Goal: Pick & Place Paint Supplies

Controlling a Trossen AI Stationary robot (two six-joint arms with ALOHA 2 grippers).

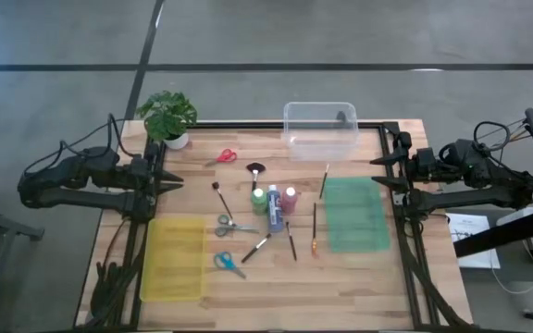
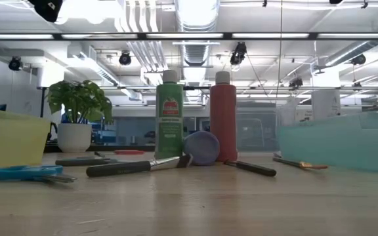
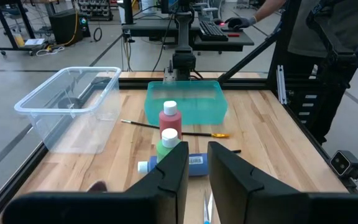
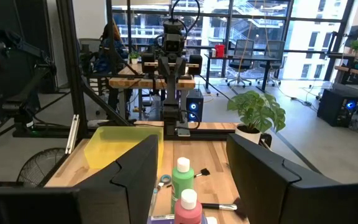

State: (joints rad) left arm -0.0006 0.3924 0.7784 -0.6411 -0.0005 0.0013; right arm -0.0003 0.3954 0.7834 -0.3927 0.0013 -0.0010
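Observation:
At the table's middle a green bottle and a pink bottle stand upright on their bases. A blue bottle lies on its side between them. Several thin brushes lie flat around them. Red scissors, grey scissors and blue scissors lie left of the bottles. My left gripper hovers at the table's left edge, open by a narrow gap. My right gripper hovers at the right edge, part open. Both are far from the supplies.
A yellow tray lies at the near left and a green tray at the right. A clear bin stands at the far edge, and a potted plant at the far left corner. A person stands beyond the table.

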